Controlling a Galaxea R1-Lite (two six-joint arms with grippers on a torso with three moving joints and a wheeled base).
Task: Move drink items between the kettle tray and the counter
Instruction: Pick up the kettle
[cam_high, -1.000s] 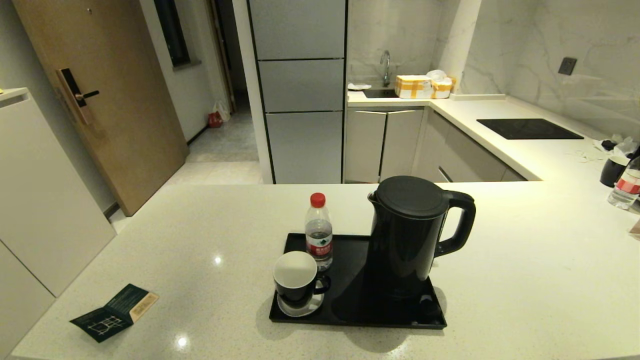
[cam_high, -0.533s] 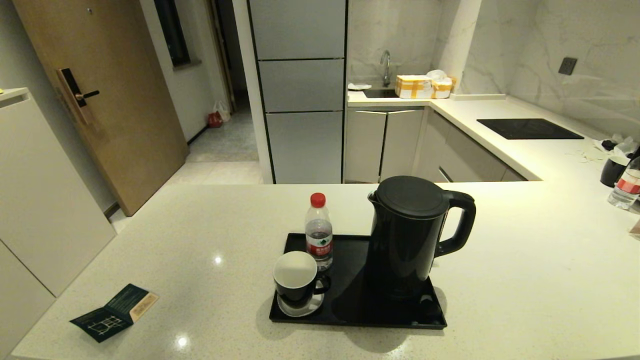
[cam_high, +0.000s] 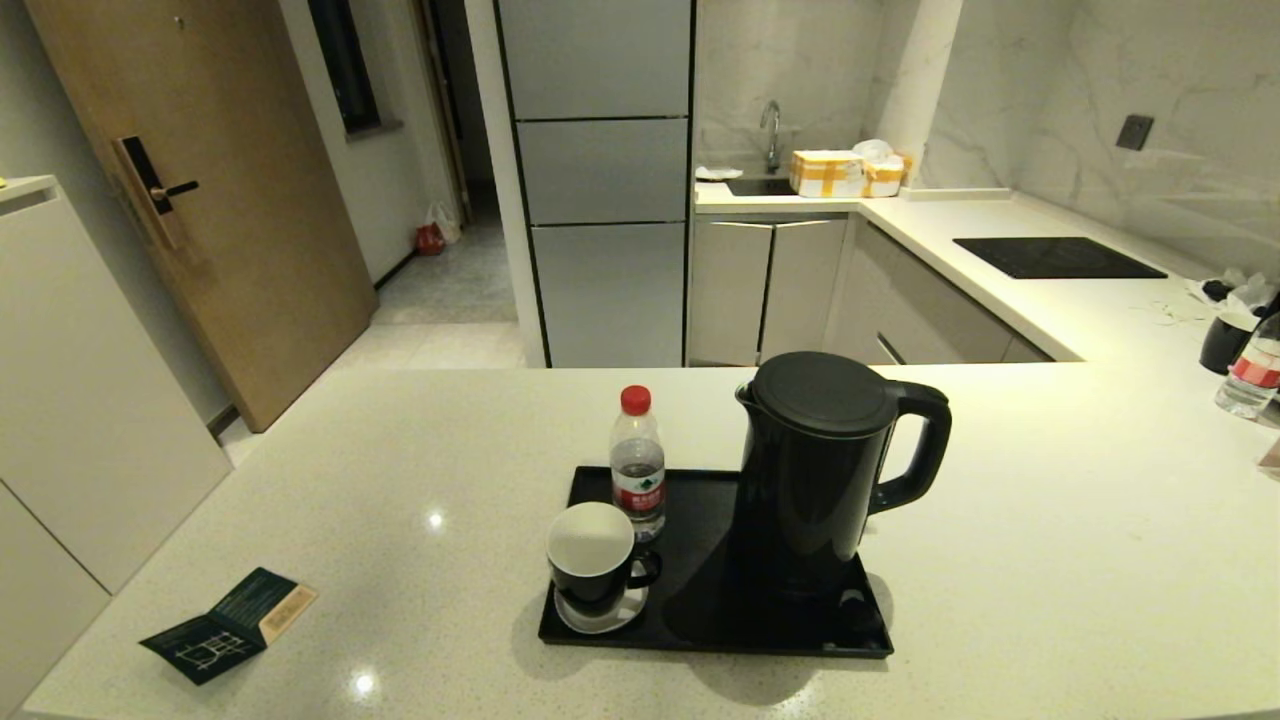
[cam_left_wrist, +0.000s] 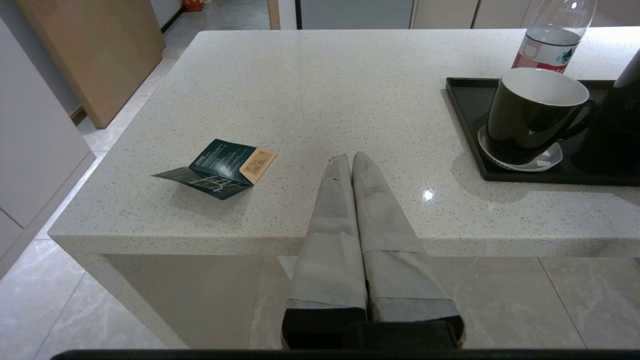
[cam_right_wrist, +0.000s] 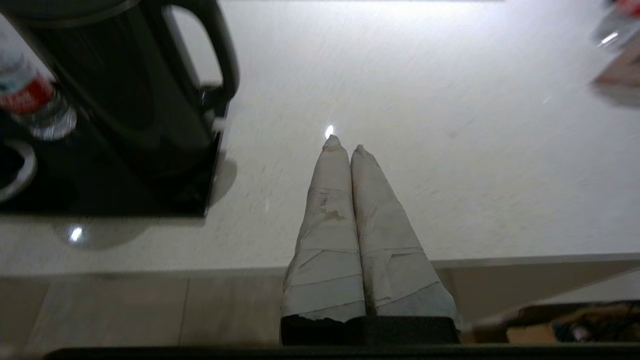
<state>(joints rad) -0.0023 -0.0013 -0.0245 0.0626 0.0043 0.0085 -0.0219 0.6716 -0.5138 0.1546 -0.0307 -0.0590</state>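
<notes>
The tall matte-black kettle (cam_high: 825, 470) stands on the right half of the flat black tray (cam_high: 720, 625), its loop handle pointing right. On the tray's left half are a black mug (cam_high: 592, 555) on a saucer and a red-capped water bottle (cam_high: 637, 462). The tray rests on the speckled off-white counter (cam_high: 1050, 560). Neither arm shows in the head view. My left gripper (cam_left_wrist: 347, 159) is shut and empty, hovering at the counter's near edge, left of the mug (cam_left_wrist: 535, 116). My right gripper (cam_right_wrist: 345, 145) is shut and empty near the front edge, right of the kettle (cam_right_wrist: 135, 90).
A dark green folded leaflet (cam_high: 228, 625) lies near the counter's front left corner. At the far right stand another black mug (cam_high: 1228, 340) and a bottle (cam_high: 1252, 372). A black cooktop panel (cam_high: 1058, 257) sits on the far side counter.
</notes>
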